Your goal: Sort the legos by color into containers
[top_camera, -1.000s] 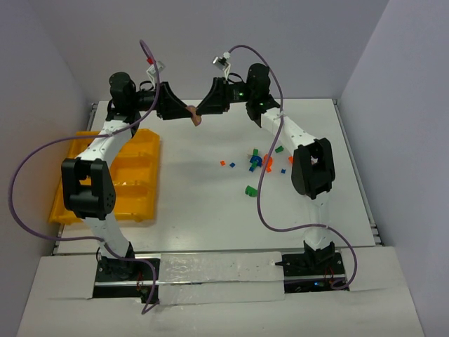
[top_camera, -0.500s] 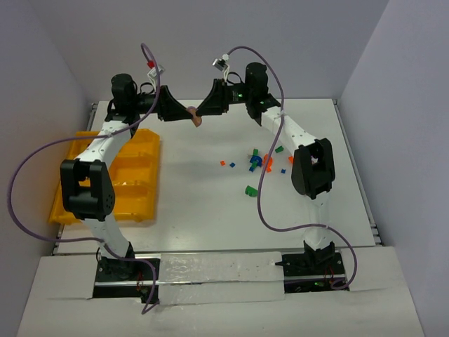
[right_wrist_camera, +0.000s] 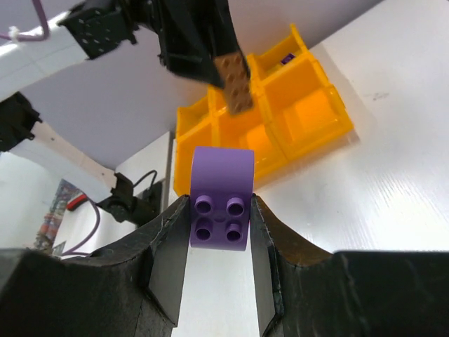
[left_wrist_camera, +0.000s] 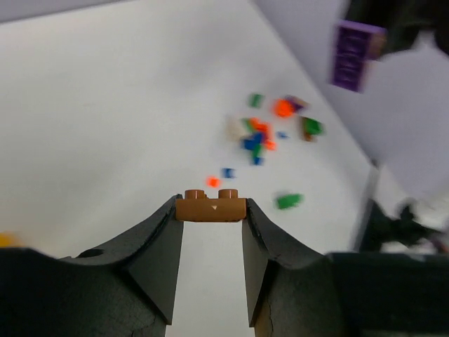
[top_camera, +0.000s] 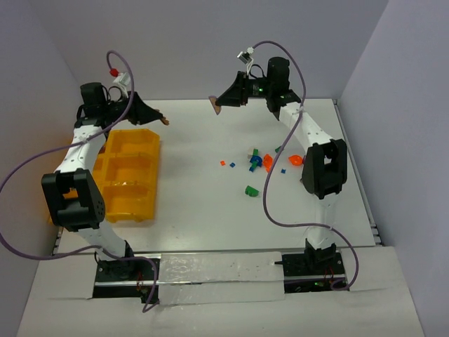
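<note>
A brown lego (left_wrist_camera: 210,208) sits between the fingertips of my left gripper (left_wrist_camera: 210,212), which is shut on it. That gripper (top_camera: 162,121) hovers at the back corner of the yellow-orange tray of containers (top_camera: 156,151). My right gripper (right_wrist_camera: 221,212) is shut on a purple lego (right_wrist_camera: 222,181) and hangs high over the back middle of the table (top_camera: 216,105). Loose legos (top_camera: 263,161) in green, blue and orange-red lie scattered right of centre. One green lego (top_camera: 250,190) lies apart, nearer the front.
The tray (right_wrist_camera: 330,119) lies along the table's left edge, and a small purple piece (right_wrist_camera: 287,58) rests in one far bin. Walls close in the back and both sides. Purple cables loop over both arms.
The two grippers met at the back middle on a joined piece. They have pulled apart: the left swung left to the tray with the brown lego, the right drew back right with the purple one.
</note>
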Robot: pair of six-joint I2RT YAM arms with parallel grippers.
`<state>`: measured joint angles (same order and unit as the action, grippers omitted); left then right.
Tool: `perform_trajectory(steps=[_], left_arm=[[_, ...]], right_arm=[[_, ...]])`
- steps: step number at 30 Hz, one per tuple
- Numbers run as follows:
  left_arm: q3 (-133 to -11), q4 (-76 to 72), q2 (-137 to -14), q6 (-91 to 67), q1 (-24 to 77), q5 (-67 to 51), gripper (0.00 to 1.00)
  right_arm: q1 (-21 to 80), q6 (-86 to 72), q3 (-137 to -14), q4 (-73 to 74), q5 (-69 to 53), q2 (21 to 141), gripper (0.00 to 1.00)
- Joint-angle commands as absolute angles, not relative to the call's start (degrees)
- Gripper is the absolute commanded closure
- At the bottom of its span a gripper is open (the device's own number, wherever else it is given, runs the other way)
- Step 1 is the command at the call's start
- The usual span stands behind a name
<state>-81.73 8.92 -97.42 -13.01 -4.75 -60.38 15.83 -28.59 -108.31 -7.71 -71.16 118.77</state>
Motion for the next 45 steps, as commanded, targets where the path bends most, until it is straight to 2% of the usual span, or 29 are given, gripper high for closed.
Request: perform_trajectory(steps=[1, 4, 7, 16, 18, 22, 28, 31, 34, 35, 40, 42, 45], left_arm=[[-81.77, 17.57, -91.57, 1.56, -5.61, -31.91, 1.0], [-81.52, 18.67, -92.39, 3.77, -5.6, -19.23, 1.0], [-82.05, 19.72, -95.18, 4.71, -5.62, -12.68, 1.0], [-78.62, 20.68, -97.21, 7.89, -5.63, -5.73, 0.98], [-77.67, 20.39, -97.5, 7.85, -5.62, -5.69, 0.87], [-78.34, 21.46, -99.45, 7.51, -5.62, -5.64, 0.72], [-80.57, 23.54, -101.96, 7.72, -5.62, -7.47, 0.57], [-82.52, 25.21, -103.92, 7.65, -5.6, -9.46, 0.55], [-84.82, 26.38, -104.85, 7.46, -5.54, -11.61, 0.42], [-85.06, 26.78, -104.77, 7.3, -5.54, -12.02, 0.34], [-85.87, 27.25, -103.22, 7.03, -5.62, -13.8, 0.07], [-85.93, 26.67, -100.93, 6.99, -6.2, -18.91, 0.06], [-84.14, 21.82, -94.66, 4.15, -7.07, -33.42, 0.06]], right_arm=[[16.45, -16.14, -110.48, 5.49, -66.84, 114.12, 1.0], [16.52, -11.3, -110.92, 10.8, -64.28, 113.84, 1.0], [16.52, -8.73, -111.01, 13.44, -62.06, 113.64, 1.0], [16.68, -4.83, -110.93, 17.39, -59.34, 113.04, 1.0], [16.67, -4.57, -110.92, 17.72, -59.09, 113.08, 1.0], [16.82, -4.52, -111.29, 17.88, -58.89, 113.45, 1.0], [16.96, -4.41, -111.55, 17.93, -58.73, 113.82, 1.0], [16.96, -4.46, -111.29, 17.95, -58.56, 113.82, 1.0], [17.13, -4.75, -111.36, 17.75, -58.45, 114.17, 1.0], [17.06, -4.83, -111.44, 17.67, -58.45, 114.17, 1.0], [17.44, -5.62, -111.8, 16.88, -58.61, 114.7, 1.0], [17.53, -6.09, -111.92, 16.36, -59.17, 114.91, 1.0], [18.03, -7.4, -112.7, 14.73, -60.25, 115.48, 1.0]])
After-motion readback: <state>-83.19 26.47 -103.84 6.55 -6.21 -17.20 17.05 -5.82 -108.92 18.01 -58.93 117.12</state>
